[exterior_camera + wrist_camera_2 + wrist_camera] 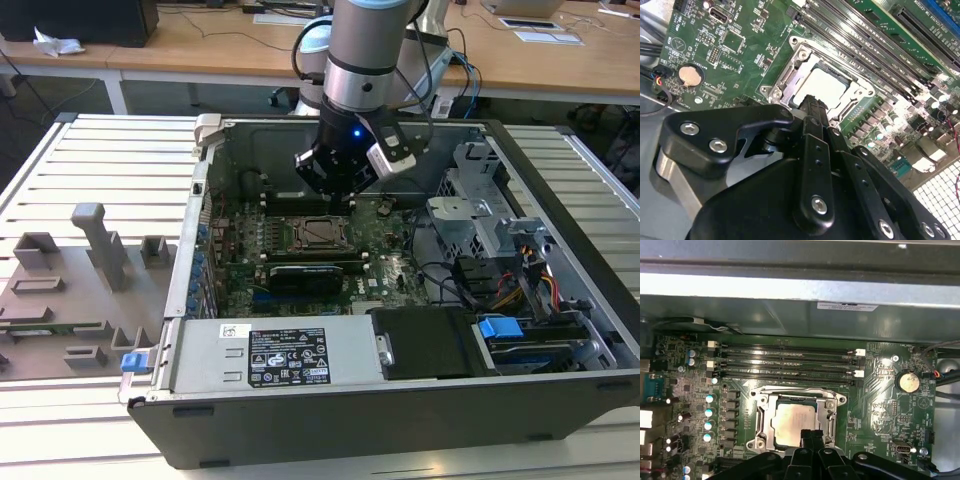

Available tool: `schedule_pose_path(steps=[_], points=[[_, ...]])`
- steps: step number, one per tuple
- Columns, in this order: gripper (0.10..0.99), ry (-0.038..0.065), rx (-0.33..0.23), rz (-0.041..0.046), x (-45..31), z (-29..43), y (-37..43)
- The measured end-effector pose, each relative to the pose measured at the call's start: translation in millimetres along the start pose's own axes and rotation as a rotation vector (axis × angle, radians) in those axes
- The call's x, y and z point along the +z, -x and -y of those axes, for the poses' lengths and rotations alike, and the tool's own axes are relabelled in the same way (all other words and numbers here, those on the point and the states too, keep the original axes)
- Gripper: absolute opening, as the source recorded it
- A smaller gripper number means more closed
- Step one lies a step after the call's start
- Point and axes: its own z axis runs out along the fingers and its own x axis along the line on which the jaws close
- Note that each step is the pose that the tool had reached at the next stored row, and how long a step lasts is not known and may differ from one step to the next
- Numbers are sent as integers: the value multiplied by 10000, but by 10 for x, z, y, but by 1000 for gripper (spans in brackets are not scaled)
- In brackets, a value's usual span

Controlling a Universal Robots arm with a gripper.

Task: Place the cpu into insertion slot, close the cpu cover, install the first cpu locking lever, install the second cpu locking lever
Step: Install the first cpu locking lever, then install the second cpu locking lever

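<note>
The cpu [323,232] lies flat in the insertion slot [301,233] in the middle of the green motherboard, inside the open computer case. In both wrist views its pale metal top [824,84] [791,417] shows through the window of the metal cover frame [784,82] [765,421], which lies down over it. A thin wire lever [797,389] runs along one edge of the frame. My gripper [349,197] [812,100] [810,434] hovers just above one edge of the socket, fingers together, holding nothing.
Long black memory slots [785,362] run beside the socket. A coin battery [908,381] sits on the board. The case wall [205,200], power supply [280,355], drive cage [470,200] and cables [520,280] surround the board. A grey fixture plate [80,280] lies at the exterior view's left.
</note>
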Motion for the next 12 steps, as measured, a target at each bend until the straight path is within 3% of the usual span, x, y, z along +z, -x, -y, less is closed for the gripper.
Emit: schedule_pose_path(steps=[12], points=[[106,0,1,-1,-1,0,0]])
